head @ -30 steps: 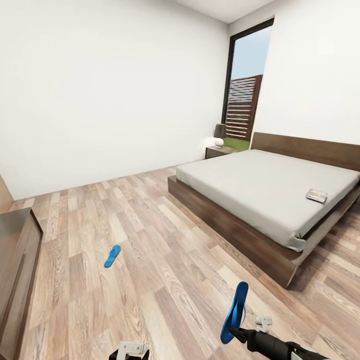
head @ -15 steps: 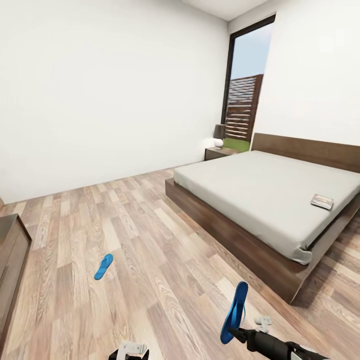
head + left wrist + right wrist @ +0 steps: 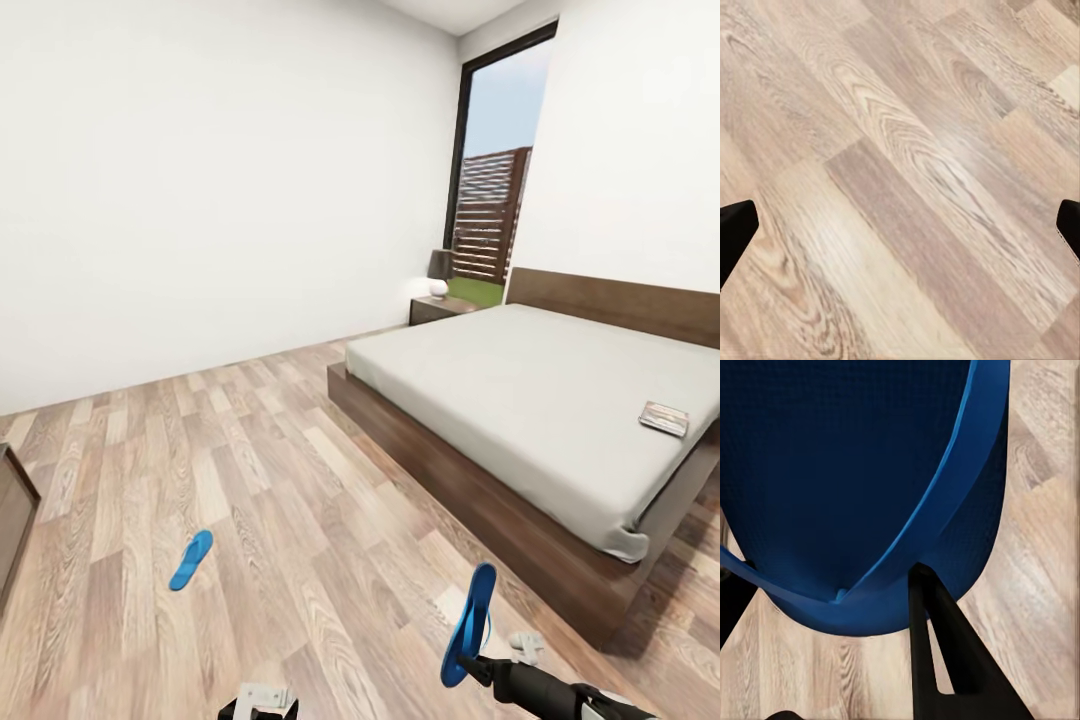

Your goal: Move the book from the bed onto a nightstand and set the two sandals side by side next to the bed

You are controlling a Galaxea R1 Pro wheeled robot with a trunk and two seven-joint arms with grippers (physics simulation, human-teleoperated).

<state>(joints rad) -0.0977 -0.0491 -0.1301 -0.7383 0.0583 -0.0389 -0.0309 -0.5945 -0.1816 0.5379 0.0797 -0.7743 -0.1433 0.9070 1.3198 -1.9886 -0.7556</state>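
Between the clenched fingers of the right gripper (image 3: 478, 668) one sandal (image 3: 471, 624) is held upright, toe down, with the bed (image 3: 530, 410) nearer to that arm, while the second sandal (image 3: 190, 559) is seen lying on the floor (image 3: 300, 500) well off to the left, ahead of the left gripper (image 3: 900, 232), whose fingers are spread with nothing between them.

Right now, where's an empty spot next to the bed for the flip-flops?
Bare planks run along the bed's near side, between its dark frame and the sandal on the floor. The right end effector holds the other sandal. Nowhere looks crowded.
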